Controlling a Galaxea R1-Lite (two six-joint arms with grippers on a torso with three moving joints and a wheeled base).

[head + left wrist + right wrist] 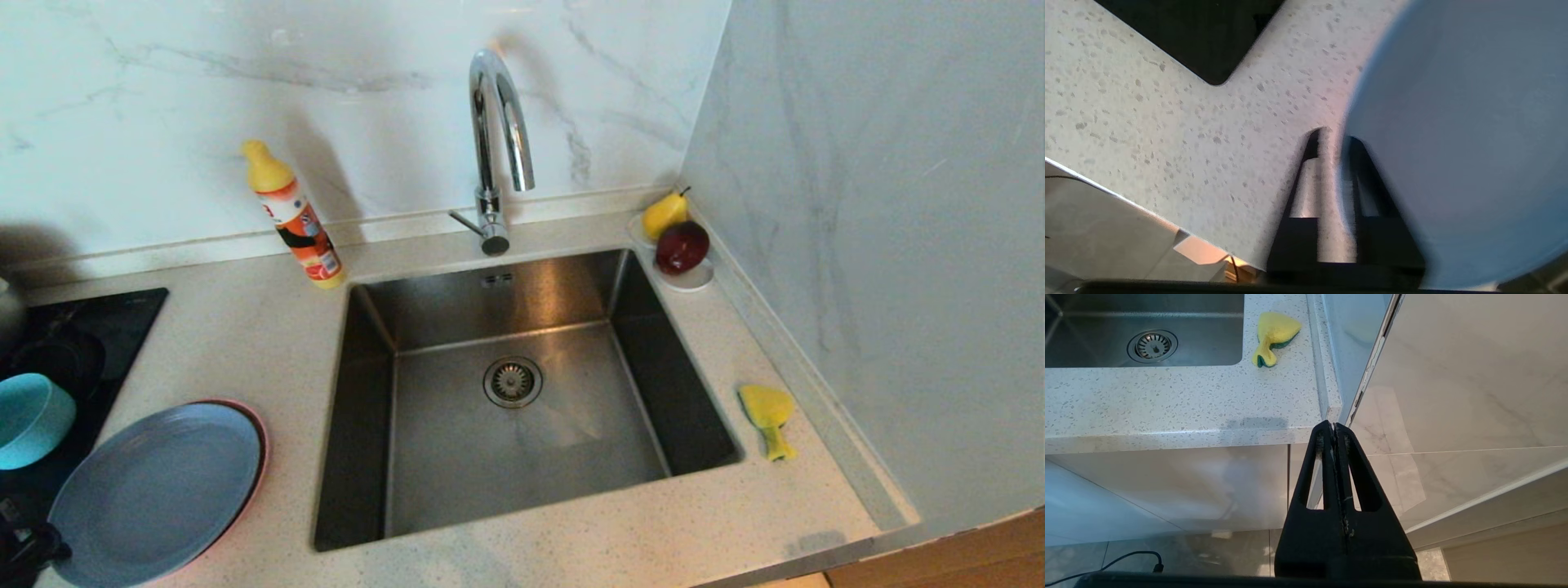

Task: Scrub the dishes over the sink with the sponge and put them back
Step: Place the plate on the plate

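On the desk (pixel 245 343) at about eight o'clock from the sink (pixel 522 392), the blue plate (pixel 155 490) lies flat on top of the pink plate (pixel 260 441), of which only a thin rim shows at the edge nearest the sink. The bowl (pixel 28 418) sits at ten o'clock from the plates, on the black hob (pixel 90 327), its mouth facing up.

In the left wrist view the left pincer (pixel 1334 139) stands with a narrow gap between its fingers, astride the rim of the blue plate (pixel 1453 143); one finger lies over the plate, the other over the bare desk (pixel 1167 122). Whether the fingers press on the rim I cannot tell.

The sponge (pixel 769 418) lies on the desk at three o'clock from the drain (pixel 512 381), just off the sink's edge. It is crumpled; its long axis runs from twelve to six o'clock, the broad end away from the robot and the pinched end toward it.

The right pincer (pixel 1334 425) is clenched on nothing, held higher than the desk's front edge, well apart from the sponge (pixel 1274 335).

A soap bottle (pixel 294 216) leans at ten o'clock from the sink; a pear (pixel 663 214) and an apple (pixel 682 247) share a saucer (pixel 694 282) at two o'clock, and the tap (pixel 498 147) arches at twelve.
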